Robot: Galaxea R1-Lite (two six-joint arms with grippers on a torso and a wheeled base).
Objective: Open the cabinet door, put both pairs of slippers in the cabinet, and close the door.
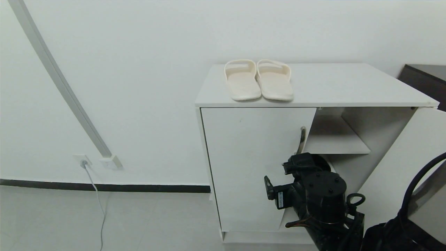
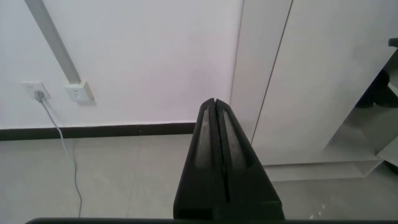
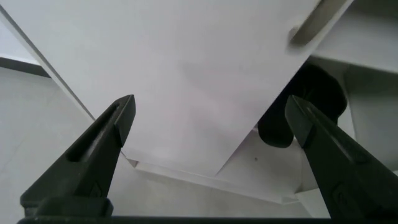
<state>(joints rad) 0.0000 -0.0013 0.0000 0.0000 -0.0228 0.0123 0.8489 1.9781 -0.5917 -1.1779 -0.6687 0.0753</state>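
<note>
Two slippers (image 1: 258, 80), one pair, sit by the cabinet (image 1: 348, 83) top's front edge. My left jaws are pressed together, my right jaws spread.

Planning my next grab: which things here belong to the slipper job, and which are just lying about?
Job: cream slippers, on top of the cabinet; open right door; right pincer, open.
Lying about: wall sockets; cable; wall conduit; dark furniture at the right.

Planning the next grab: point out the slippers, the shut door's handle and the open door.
slippers (image 1: 242, 83), head view, footbed of the robot's-left one.
handle (image 1: 301, 139), head view, middle of the bar.
open door (image 1: 400, 164), head view, middle of its panel.
</note>
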